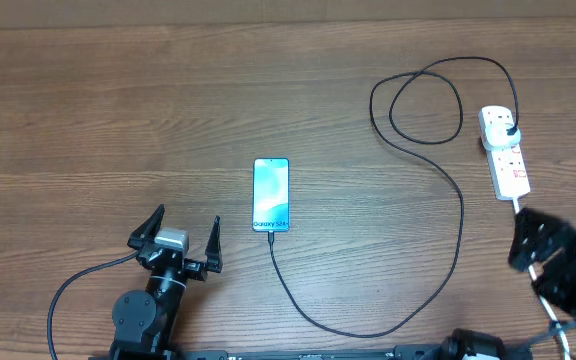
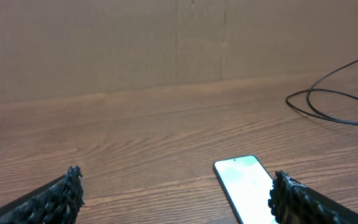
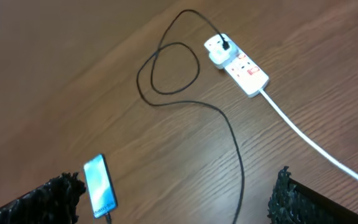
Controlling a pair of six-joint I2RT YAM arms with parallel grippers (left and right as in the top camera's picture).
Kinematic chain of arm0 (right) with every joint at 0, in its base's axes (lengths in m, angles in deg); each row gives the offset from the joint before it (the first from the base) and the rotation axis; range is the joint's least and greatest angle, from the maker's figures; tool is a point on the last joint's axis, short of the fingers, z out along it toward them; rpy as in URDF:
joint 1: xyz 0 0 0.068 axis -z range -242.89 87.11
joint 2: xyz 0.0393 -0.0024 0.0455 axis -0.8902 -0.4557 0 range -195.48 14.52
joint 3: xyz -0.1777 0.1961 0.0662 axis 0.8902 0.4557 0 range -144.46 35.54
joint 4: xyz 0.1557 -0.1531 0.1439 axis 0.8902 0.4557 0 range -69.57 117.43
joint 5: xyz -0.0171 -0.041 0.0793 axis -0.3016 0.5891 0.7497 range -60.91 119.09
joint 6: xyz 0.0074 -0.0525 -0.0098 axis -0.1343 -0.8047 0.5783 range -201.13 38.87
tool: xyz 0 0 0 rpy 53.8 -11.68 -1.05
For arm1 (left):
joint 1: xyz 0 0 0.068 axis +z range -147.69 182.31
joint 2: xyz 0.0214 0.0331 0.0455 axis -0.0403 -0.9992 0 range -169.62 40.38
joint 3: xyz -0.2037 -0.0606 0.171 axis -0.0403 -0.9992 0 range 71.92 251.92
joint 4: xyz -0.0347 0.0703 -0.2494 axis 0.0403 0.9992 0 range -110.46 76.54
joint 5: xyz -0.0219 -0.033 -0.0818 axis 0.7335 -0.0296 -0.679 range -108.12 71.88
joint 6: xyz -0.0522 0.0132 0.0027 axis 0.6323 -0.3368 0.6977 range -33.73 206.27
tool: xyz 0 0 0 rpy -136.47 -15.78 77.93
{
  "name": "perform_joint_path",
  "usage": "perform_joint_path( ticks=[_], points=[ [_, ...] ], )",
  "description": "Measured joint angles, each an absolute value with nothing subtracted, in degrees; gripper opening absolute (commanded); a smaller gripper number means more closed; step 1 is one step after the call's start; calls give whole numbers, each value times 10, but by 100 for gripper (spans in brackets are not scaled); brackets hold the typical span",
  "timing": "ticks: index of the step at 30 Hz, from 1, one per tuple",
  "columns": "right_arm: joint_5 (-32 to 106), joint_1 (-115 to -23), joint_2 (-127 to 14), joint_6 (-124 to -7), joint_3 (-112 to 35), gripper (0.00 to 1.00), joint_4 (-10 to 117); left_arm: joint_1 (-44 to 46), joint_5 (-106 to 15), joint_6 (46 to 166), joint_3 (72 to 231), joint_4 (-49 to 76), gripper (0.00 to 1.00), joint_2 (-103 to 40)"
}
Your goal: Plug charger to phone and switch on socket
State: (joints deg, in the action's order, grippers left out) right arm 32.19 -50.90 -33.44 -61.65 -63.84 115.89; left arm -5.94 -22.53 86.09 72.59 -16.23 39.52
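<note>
The phone (image 1: 271,194) lies flat mid-table with its light-blue screen lit; it also shows in the left wrist view (image 2: 246,186) and the right wrist view (image 3: 99,184). The black charger cable (image 1: 460,230) has its tip in the phone's near end, loops across the table, and its black plug sits in the white socket strip (image 1: 504,152), which also shows in the right wrist view (image 3: 237,60). My left gripper (image 1: 178,238) is open and empty, left of the phone. My right gripper (image 1: 553,258) is open and empty, near the strip's white cord.
The wooden table (image 1: 118,110) fills the view. The strip's thick white cord (image 3: 309,143) runs toward the right arm. A cardboard-coloured wall (image 2: 104,43) stands behind the table in the left wrist view.
</note>
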Motion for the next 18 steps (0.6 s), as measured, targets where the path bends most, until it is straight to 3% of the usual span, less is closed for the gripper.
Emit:
perform_joint_path(
  ticks=[10,18],
  points=[
    [224,-652,-245,-632,-633,100,1175,-59,-225,861,726,-162,100,395],
    [179,-675,-194,-632,-588,100,1175,-59,-225,861,726,-163,100,395]
  ],
)
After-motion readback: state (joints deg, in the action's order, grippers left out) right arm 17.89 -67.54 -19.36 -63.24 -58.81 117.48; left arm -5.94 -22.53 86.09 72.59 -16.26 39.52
